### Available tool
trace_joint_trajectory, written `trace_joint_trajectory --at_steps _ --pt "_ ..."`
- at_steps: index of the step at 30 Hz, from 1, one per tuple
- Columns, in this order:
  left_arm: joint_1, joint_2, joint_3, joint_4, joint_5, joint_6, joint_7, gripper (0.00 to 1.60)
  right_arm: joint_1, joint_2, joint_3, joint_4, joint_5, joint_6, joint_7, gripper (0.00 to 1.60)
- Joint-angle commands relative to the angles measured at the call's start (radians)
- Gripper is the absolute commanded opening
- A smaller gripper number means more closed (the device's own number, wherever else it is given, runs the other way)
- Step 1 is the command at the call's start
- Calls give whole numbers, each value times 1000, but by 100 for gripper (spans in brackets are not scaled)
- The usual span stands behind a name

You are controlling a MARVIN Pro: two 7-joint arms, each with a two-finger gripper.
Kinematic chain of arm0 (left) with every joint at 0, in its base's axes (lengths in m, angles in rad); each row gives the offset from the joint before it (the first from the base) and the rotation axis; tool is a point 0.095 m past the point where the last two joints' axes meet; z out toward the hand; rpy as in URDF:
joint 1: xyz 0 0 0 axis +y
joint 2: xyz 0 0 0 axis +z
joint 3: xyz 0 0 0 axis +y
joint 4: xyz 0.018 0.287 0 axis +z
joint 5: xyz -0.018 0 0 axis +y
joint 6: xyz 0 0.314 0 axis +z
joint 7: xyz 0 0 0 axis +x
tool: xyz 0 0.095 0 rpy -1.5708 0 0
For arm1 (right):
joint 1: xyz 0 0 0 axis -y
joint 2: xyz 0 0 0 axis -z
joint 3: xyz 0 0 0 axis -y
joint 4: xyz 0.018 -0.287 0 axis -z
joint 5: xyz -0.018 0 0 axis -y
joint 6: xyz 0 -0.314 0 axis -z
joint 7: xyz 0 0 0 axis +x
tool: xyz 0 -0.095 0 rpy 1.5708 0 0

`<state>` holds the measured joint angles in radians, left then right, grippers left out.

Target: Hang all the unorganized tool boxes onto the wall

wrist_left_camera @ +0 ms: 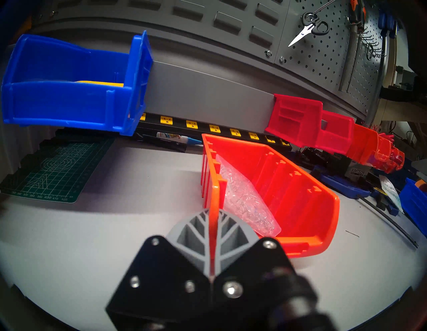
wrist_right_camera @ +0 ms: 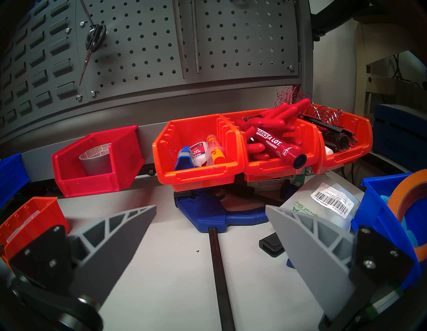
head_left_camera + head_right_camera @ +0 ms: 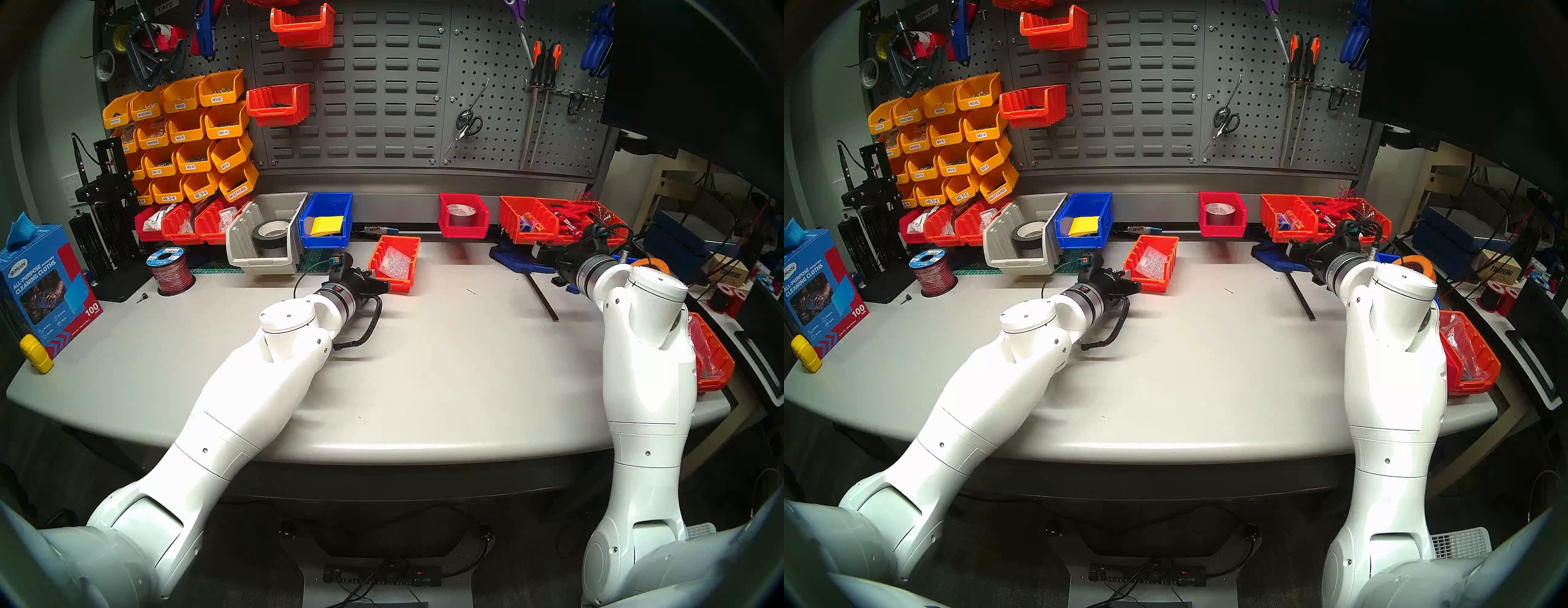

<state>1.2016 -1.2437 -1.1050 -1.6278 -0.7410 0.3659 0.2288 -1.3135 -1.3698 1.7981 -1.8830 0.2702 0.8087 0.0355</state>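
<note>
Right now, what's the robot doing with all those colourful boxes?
It's tidying a workbench. The left gripper is pinched shut on the side wall of an orange bin holding a clear bag, with the bin on the table. The right gripper hangs open, holding nothing. A grey bin with black tape sits tilted nearby, and a red bin already hangs on the rail.

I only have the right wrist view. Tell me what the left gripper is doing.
Observer: The left gripper is shut on a side wall of the orange-red bin on the table.
Operator: Report what already hangs on the louvred panel.
Observer: One hung bin sits high on the louvred panel, and a second hung bin is below it.
Operator: Locate the grey bin.
Observer: The pale grey bin, holding a black tape roll, stands unhung left of the blue bin.
</note>
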Motion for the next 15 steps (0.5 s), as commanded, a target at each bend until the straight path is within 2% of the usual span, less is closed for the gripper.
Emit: trace_joint_trajectory --at_steps 1,15 --pt "-24 -32 -5 -27 -1 -20 15 0 15 -2 -2 -14 1 0 -1 160" --pt "-46 -59 -12 -32 8 -44 71 0 16 -4 -1 -14 -2 0 1 160"
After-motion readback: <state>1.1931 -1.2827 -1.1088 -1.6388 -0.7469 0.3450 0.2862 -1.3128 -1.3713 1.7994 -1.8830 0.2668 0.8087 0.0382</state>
